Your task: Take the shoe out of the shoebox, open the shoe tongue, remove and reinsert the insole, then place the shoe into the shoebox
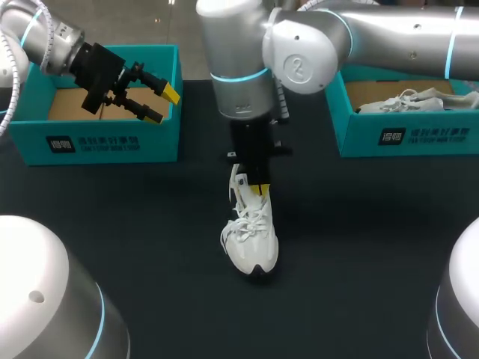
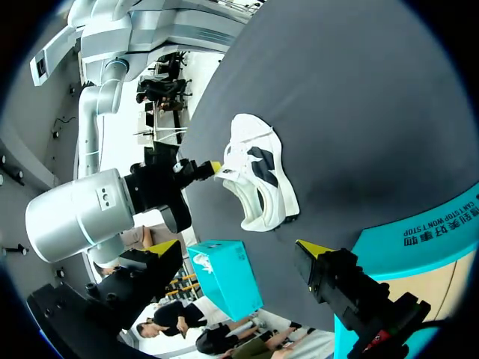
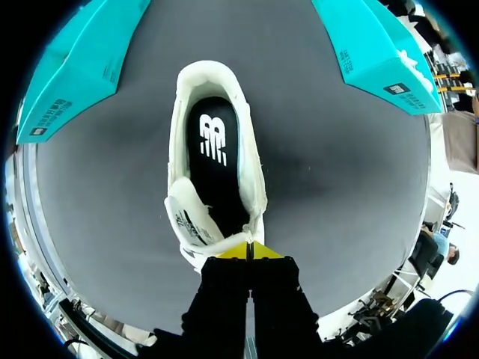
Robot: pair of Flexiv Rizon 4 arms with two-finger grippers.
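A white shoe (image 1: 251, 239) stands on the black table (image 1: 359, 247) near the middle, toe toward the front edge. Its black insole (image 3: 213, 157) lies inside and the tongue (image 3: 191, 221) stands up above the laces. My right gripper (image 1: 260, 191) points straight down over the shoe. Its yellow tips are pressed together (image 3: 249, 250) on the thin edge of the shoe's opening beside the tongue. My left gripper (image 1: 162, 105) hangs open over the left shoebox (image 1: 97, 142), holding nothing. From the left wrist, the shoe (image 2: 258, 179) lies well ahead of the fingers.
A second teal shoebox (image 1: 404, 134) stands at the back right with another white shoe (image 1: 412, 101) in it. Both boxes sit along the far side. Bare black table surrounds the shoe.
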